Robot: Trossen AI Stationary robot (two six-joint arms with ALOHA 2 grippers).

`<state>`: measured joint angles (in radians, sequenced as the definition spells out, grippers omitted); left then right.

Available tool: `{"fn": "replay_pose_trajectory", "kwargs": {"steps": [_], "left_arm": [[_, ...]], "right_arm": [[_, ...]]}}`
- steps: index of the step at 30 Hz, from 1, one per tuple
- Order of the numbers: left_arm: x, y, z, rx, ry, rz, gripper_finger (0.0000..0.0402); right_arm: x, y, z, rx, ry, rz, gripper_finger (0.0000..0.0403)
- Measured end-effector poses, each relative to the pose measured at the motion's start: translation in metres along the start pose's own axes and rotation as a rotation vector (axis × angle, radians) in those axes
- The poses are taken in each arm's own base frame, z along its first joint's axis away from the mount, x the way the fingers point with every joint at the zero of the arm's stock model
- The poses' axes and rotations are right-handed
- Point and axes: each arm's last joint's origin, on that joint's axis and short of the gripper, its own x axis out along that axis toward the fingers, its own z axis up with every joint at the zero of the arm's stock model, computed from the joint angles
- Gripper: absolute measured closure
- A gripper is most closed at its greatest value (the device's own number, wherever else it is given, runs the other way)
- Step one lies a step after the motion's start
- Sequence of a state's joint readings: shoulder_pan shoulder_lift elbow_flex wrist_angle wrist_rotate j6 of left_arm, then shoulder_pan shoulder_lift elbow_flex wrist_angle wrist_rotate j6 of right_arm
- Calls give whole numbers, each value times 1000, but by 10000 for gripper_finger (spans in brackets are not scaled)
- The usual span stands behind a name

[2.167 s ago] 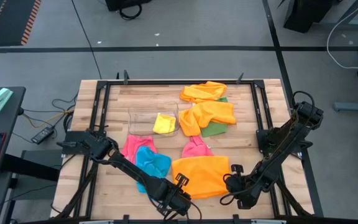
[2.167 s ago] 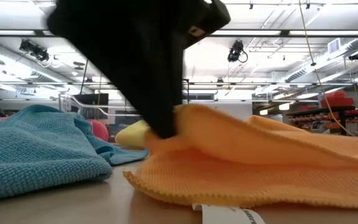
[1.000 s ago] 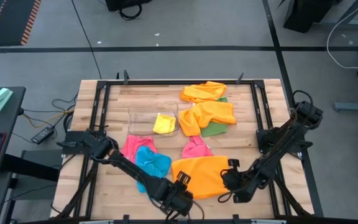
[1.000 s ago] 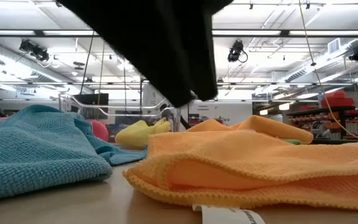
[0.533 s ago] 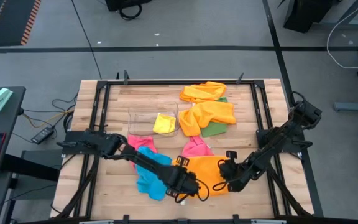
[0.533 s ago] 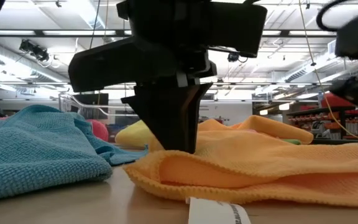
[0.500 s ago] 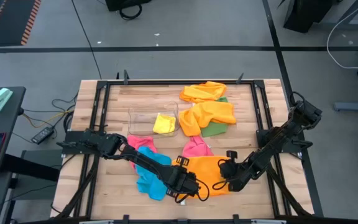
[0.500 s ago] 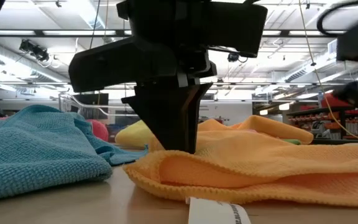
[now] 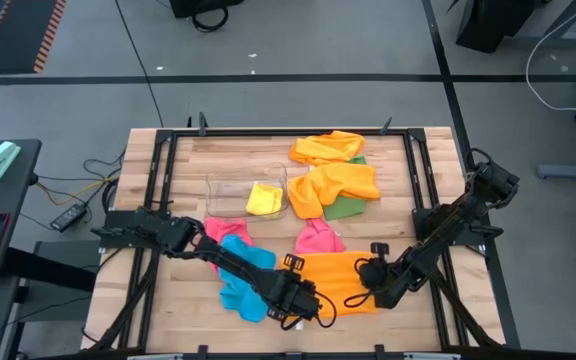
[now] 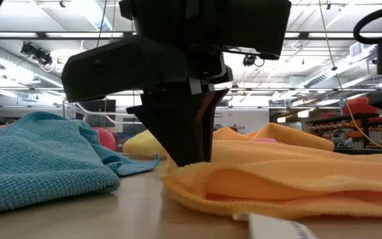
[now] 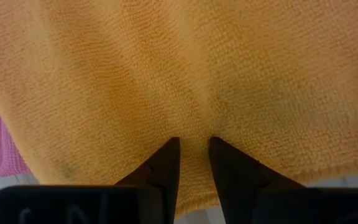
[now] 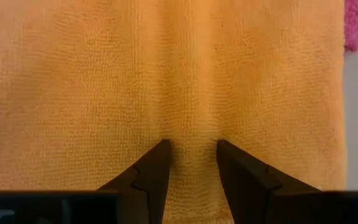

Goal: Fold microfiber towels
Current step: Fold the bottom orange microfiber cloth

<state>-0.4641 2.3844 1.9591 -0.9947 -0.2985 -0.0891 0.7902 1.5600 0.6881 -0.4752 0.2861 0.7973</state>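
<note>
Your left tool [image 9: 313, 303] and right tool [image 9: 360, 290] are both part open at the near edge of the orange towel [image 9: 338, 275], which lies low and centre in the high view on the table [image 9: 183, 300], beside the blue towel [image 9: 240, 268].

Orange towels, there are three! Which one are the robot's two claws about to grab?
The flat orange towel at the table's near edge. The left gripper and right gripper are at it, still part open; the two crumpled orange ones lie untouched at the far side.
</note>
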Motion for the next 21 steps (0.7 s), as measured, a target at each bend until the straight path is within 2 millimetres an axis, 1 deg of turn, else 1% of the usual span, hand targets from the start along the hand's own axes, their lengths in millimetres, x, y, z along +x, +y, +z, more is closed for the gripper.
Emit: {"fn": "replay_pose_trajectory", "kwargs": {"steps": [5,9,15,21], "left_arm": [[0,-2,0,8,0,-3,308],[0,-3,-1,13,3,-4,308],[-10,-6,-2,45,0,-18,315],[-24,-14,0,126,-22,-21,313]], "right_arm": [[-3,1,2,-34,22,-5,269],[-9,5,7,-41,26,-4,269],[-15,9,16,-67,-19,-12,269],[-16,9,17,-65,-41,-28,269]]}}
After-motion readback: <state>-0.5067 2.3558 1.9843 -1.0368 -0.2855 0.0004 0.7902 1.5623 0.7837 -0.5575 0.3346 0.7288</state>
